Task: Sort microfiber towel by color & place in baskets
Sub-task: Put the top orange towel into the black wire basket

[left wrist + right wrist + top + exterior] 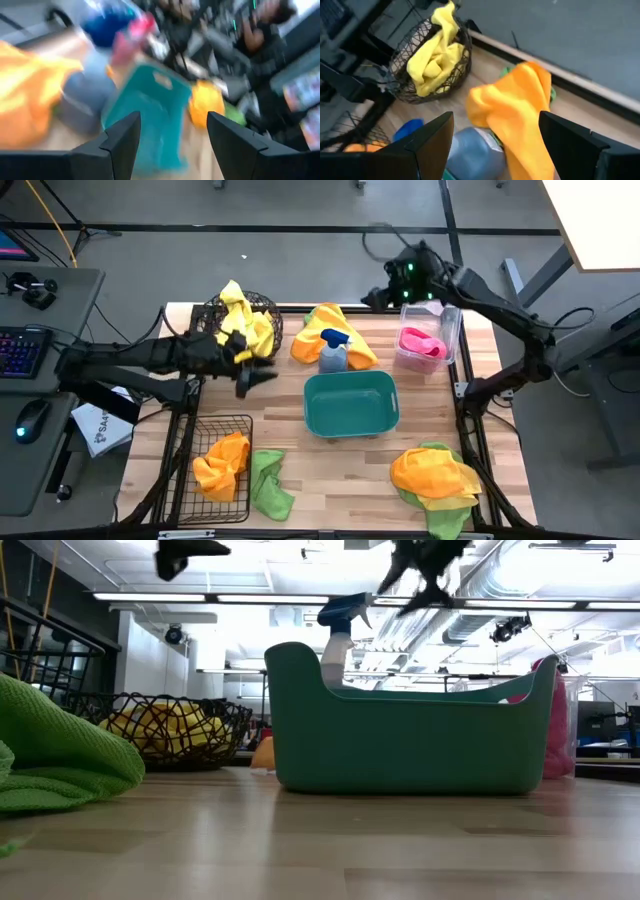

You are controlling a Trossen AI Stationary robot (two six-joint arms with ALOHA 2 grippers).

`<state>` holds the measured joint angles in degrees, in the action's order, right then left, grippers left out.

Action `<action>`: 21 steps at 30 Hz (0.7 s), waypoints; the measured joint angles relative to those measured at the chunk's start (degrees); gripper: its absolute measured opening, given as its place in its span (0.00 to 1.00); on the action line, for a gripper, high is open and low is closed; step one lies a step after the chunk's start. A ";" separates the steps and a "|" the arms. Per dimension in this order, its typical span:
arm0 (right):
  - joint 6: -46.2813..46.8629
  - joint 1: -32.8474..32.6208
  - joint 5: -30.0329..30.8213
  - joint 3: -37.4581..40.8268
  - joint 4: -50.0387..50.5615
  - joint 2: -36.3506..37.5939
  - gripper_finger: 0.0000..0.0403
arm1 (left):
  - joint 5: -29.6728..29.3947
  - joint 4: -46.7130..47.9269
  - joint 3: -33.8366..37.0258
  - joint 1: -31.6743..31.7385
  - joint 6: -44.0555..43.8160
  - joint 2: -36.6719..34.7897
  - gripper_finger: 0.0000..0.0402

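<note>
My left gripper [254,379] [172,120] hangs open and empty above the table, just near of the round dark wire basket [245,320], which holds yellow towels [437,57]. My right gripper [378,295] [495,120] is open and empty above the table's far edge, over an orange towel [520,107] that lies heaped by the blue-grey spray bottle [333,352]. A pink towel [422,343] lies in the clear bin [452,320]. The rectangular black wire basket [190,430] holds an orange towel [222,462]. The teal tub [350,402] stands mid-table.
A green towel [270,485] lies beside the rectangular basket. A heap of orange, yellow and green towels [435,475] sits near the front right corner. A desk with a keyboard [22,350] stands left of the table.
</note>
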<state>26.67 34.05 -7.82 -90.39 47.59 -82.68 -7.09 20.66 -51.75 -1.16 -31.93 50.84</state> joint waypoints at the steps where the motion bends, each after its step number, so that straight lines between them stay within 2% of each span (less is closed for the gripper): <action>1: -0.26 2.47 -3.35 0.98 -0.66 -0.83 0.72 | -1.22 -2.20 0.00 1.02 -0.01 0.24 0.54; 3: -2.60 5.83 -8.36 2.57 -0.46 -3.15 0.72 | -3.86 -6.35 0.00 2.64 -1.22 0.68 0.54; 7: -9.91 8.40 -12.78 5.05 -0.04 -7.83 0.72 | -6.84 -16.35 0.00 4.24 -3.00 1.88 0.54; 12: -18.75 6.70 -12.58 5.13 1.10 -14.57 0.72 | -7.06 -24.57 0.00 6.13 -1.62 2.81 0.54; 21: -26.02 4.26 -12.20 5.13 7.26 -23.72 0.72 | -6.32 -24.95 0.00 10.01 -2.06 2.70 0.54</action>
<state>0.65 38.32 -20.02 -85.25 54.85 -106.40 -13.42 -4.29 -51.75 8.85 -33.99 53.53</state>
